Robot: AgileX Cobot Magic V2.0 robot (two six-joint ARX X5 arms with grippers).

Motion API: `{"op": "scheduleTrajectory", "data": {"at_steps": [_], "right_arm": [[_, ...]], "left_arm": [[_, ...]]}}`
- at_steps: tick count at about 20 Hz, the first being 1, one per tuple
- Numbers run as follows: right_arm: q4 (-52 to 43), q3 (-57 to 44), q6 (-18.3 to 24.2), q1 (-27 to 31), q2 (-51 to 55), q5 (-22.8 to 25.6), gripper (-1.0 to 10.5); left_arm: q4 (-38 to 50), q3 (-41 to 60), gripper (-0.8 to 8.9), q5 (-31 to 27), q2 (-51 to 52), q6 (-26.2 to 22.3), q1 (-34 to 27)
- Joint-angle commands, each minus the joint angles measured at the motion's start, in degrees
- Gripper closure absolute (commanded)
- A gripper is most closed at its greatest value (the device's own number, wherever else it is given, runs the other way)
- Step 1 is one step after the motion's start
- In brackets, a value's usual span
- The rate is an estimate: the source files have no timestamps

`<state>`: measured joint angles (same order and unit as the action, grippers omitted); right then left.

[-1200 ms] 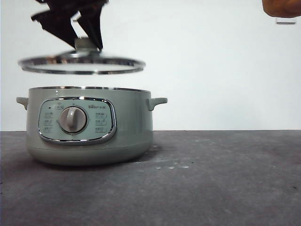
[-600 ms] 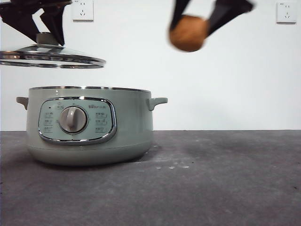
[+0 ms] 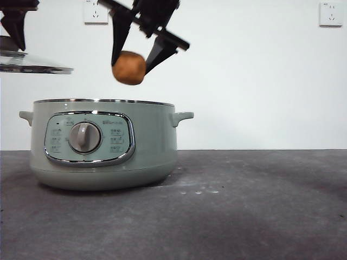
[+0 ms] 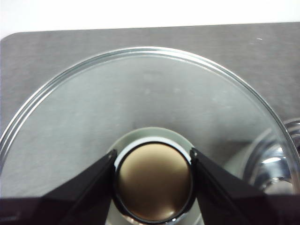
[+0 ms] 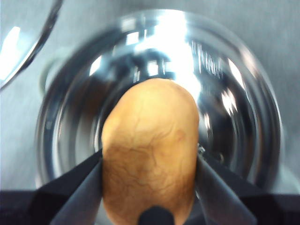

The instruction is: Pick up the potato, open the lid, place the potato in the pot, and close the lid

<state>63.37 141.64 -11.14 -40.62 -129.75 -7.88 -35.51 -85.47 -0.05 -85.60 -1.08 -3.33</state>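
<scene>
On the left side of the front view, the left gripper (image 3: 13, 38) holds the lid (image 3: 32, 67) up in the air, off to the side of the pot (image 3: 103, 143) and higher than its rim. In the left wrist view its two black jaws squeeze the lid's round knob (image 4: 152, 180), one on each side. So the pot is open on top.

Next comes the right gripper (image 3: 135, 57), which hangs over the pot. Its jaws are clamped on the potato (image 3: 129, 67), one jaw on each side. The potato is in the air, a little above the shiny rim and not touching it.

The thing that matters most is what is under the potato. In the right wrist view the potato (image 5: 149, 150) sits right in front of the pot's shiny inside (image 5: 234, 117) (the picture is a bit blurry, but the round silver bowl shows all around it). So the opening looks to be straight below. The potato's long side runs along the jaws, with its free end pointing down toward the bowl.

It looks like the next move is to go down a bit and let go. The lid is still to go back on after that.
</scene>
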Motion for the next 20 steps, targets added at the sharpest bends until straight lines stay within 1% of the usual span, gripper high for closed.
{"op": "scheduleTrajectory", "data": {"at_steps": [1,3,7,11,15,17,18,20], "right_arm": [[-0.9,3.2,0.8,-0.7,-4.7,0.5,9.6],[-2.3,3.5,0.9,-1.4,-8.0,0.4,9.6],[-4.3,3.5,4.3,-3.0,-12.7,0.7,9.6],[-3.8,3.5,6.9,-4.5,-14.9,2.9,9.6],[-1.4,3.4,7.5,-4.3,-16.6,3.4,9.4],[-2.1,3.4,7.7,-4.3,-16.7,3.4,9.3],[-2.4,3.4,7.6,-4.3,-16.7,3.4,8.3],[-2.0,3.4,7.1,-4.3,-16.7,3.4,3.8]], "left_arm": [[2.2,-0.2,8.22,0.5,0.8,-0.7,-0.9],[2.1,-0.2,8.22,0.5,0.6,-0.7,-1.3],[2.1,-0.2,8.23,0.5,-0.7,-0.6,-1.4],[2.1,-0.2,8.22,0.5,-1.7,-0.6,-1.4],[2.1,-0.2,8.22,0.5,-1.7,-0.7,-1.6],[2.1,-0.2,8.22,0.5,-1.7,-0.7,-1.7],[2.1,-0.2,8.22,0.5,-1.7,-0.7,-1.7],[2.1,-0.2,8.22,0.5,-1.7,-0.7,-1.7]]}}
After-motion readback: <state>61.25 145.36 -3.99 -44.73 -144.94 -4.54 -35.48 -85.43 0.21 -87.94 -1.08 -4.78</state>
